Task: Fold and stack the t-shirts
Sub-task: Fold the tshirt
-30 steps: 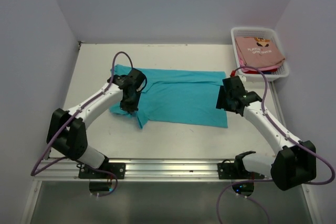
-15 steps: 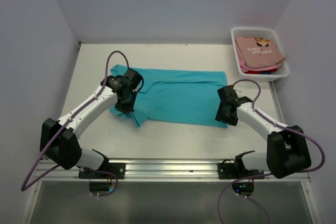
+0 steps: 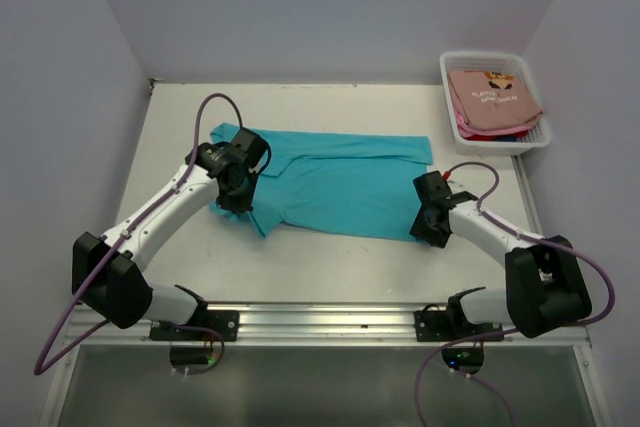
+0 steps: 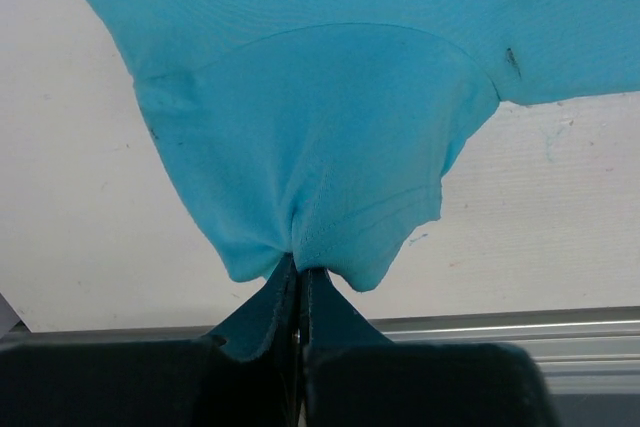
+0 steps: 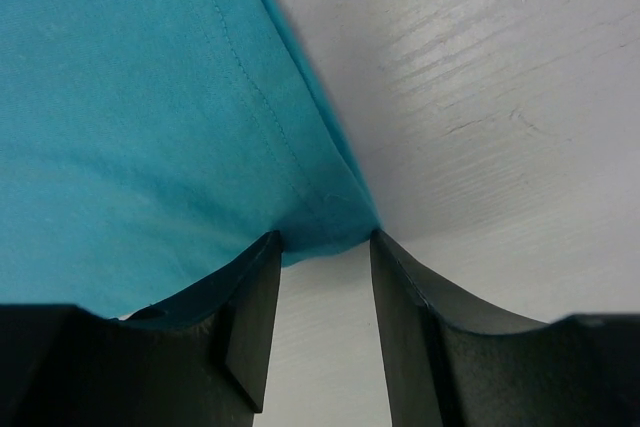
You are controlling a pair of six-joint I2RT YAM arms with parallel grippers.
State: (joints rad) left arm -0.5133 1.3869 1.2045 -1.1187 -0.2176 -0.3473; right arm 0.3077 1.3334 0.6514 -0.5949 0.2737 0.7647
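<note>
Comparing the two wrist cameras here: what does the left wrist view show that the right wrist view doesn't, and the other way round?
Only the left wrist view: the left gripper shut on a bunched sleeve of the teal shirt, with the metal rail along the bottom. Only the right wrist view: the right gripper open, its fingers either side of the shirt's stitched hem corner. Both: the same teal shirt lying on the white table.

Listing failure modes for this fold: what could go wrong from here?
Right gripper is open around only the hem corner tip of the teal t-shirt; closing may miss or slip off. Left gripper pinches a small bunch of sleeve edge; a lift could pull it free.
</note>
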